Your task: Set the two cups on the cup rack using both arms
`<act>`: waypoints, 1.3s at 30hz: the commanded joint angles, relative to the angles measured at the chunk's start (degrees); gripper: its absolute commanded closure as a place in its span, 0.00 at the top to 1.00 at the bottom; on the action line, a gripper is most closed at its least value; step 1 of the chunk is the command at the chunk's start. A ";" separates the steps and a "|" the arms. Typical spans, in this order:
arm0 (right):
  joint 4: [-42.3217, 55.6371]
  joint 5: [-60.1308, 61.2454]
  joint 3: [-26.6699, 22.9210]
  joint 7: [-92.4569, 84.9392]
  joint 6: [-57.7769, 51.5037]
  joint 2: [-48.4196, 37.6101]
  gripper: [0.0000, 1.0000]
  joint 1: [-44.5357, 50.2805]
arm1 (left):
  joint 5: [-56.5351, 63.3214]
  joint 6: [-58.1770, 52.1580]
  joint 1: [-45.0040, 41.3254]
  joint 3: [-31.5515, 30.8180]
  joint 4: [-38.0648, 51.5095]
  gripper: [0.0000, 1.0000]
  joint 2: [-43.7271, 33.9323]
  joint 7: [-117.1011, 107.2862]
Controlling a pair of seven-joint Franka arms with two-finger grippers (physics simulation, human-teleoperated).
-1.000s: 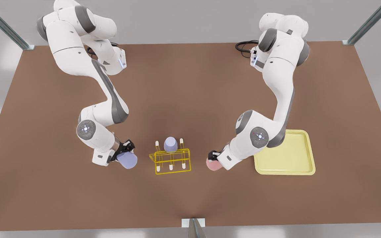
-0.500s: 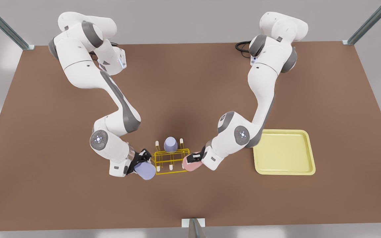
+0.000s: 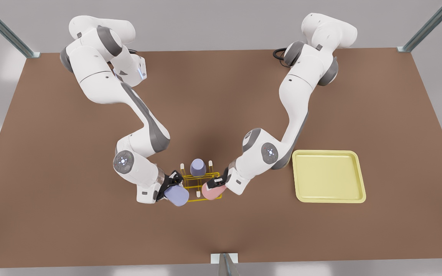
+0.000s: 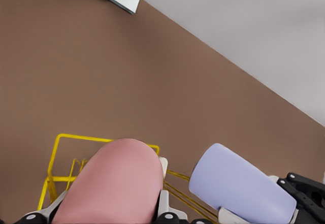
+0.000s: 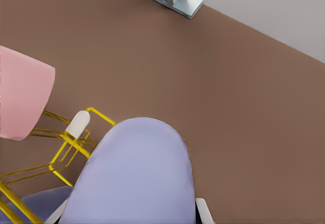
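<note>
Both arms are at the cup rack (image 3: 200,188), one cup each.

Left gripper (image 3: 216,184), on the front view's right side, pinches the pink cup (image 3: 210,191) across its body; the left wrist view shows that cup (image 4: 112,181) between the fingers (image 4: 163,206), tilted over the rack's near right corner. Right gripper (image 3: 170,183), on the front view's left, pinches the lavender cup (image 3: 176,196), tilted at the rack's near left corner; same cup up close in the right wrist view (image 5: 134,176). Neither cup is seated on a peg yet.

A second lavender cup (image 3: 198,167) sits on a far middle peg. The yellow tray (image 3: 328,197) lies well apart to the right, unused.

Risks, my read:
- Both cups are tilted; a mouth not centred over a white-tipped peg (image 5: 78,124) catches on the tip or the wire and jams.
- The rack is light wire, so a sideways push from either cup could slide or tip it and knock the seated cup off.
- The two grippers are close across the rack and converging, so they could clash.
- Letting go before a cup is down on its peg drops it onto the table (image 3: 90,230).
</note>
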 commanded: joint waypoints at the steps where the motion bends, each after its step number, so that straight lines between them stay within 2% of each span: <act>1: -0.05 -0.06 -0.01 -0.24 -0.36 -0.08 0.84 -0.07 | 2.40 -3.57 0.01 -0.02 -0.10 1.00 -0.09 -8.80; 8: 0.21 -0.15 -0.01 -0.33 0.17 1.41 0.84 0.11 | 4.07 -11.83 -0.08 -0.11 -0.10 1.00 -0.09 -8.98; 9: 0.21 -0.15 0.07 -0.33 0.17 1.41 0.86 0.11 | 4.07 -11.83 -0.08 -0.11 -0.10 1.00 -0.27 -9.07; 10: 0.21 -0.15 -0.01 -0.24 0.17 1.41 1.00 0.11 | 4.07 -11.83 -0.08 -0.11 -0.10 1.00 -0.44 -9.16; 17: 2.05 -0.15 0.60 -0.15 -0.80 1.41 1.00 0.20 | 3.72 -11.39 0.10 -0.19 0.17 1.00 -0.62 -12.67; 20: 7.50 0.11 0.78 0.29 -8.00 1.33 0.99 0.81 | 3.72 -11.30 0.18 -0.28 0.25 1.00 -1.15 -13.99; 22: 14.26 0.20 0.69 1.25 -20.82 0.10 0.99 0.64 | 3.45 -14.29 0.36 -0.37 0.25 1.00 -4.66 -19.51; 24: 14.01 -0.41 0.25 14.16 -35.41 -7.90 0.99 -1.91 | 3.19 -18.24 0.36 -0.46 0.25 1.00 -9.85 -28.93; 25: 13.22 -1.20 -1.15 21.54 -44.47 -11.15 1.00 -4.72 | 3.45 -20.79 0.45 -0.11 0.25 1.00 -10.99 -29.46; 26: 13.31 -3.14 -6.94 25.42 -49.75 -11.51 1.00 -5.95 | 9.24 -25.62 1.42 1.04 0.25 1.00 -12.57 -27.09; 27: 13.39 -7.00 -11.08 24.90 -50.46 -11.51 1.00 -5.87 | 16.36 -32.65 2.55 1.12 0.25 1.00 -13.80 -20.07; 28: 13.39 -9.12 -11.62 20.16 -50.63 -11.68 1.00 -7.97 | 17.69 -43.02 6.59 1.12 0.25 1.00 -16.00 -3.65; 29: 13.39 -10.25 -11.44 14.46 -50.99 -13.08 1.00 -9.03 | 19.18 -48.46 10.02 1.21 0.25 1.00 -18.80 5.58; 30: 12.61 -11.14 -11.35 12.15 -50.99 -15.98 1.00 -9.47 | 24.01 -52.95 11.61 1.12 0.08 1.00 -21.54 14.81; 31: 6.91 -10.79 -11.35 12.06 -50.90 -22.13 1.00 -9.73 | 24.64 -55.60 11.52 0.86 -0.27 1.00 -23.54 15.81; 33: 0.83 -9.65 -12.05 12.24 -50.81 -28.91 1.00 -9.73 | 26.92 -39.43 12.58 1.12 -33.49 1.00 -46.14 29.50; 34: -0.23 -9.21 -12.05 12.15 -50.72 -30.23 1.00 -9.73 | 28.24 -41.18 13.37 1.82 -33.41 1.00 -46.68 41.36; 35: -4.44 -7.98 -12.23 12.24 -49.93 -33.74 1.00 -9.73 | 28.41 -46.01 12.31 3.23 -31.83 1.00 -45.27 43.14; 36: -8.05 -5.87 -12.93 12.24 -49.05 -36.11 1.00 -9.82 | 28.15 -49.71 12.75 3.50 -29.89 1.00 -44.13 42.96; 39: -14.56 -4.81 -12.93 13.12 -45.71 -39.81 1.00 -10.17 | 24.29 -49.89 15.47 3.50 -29.72 1.00 -43.69 37.69</act>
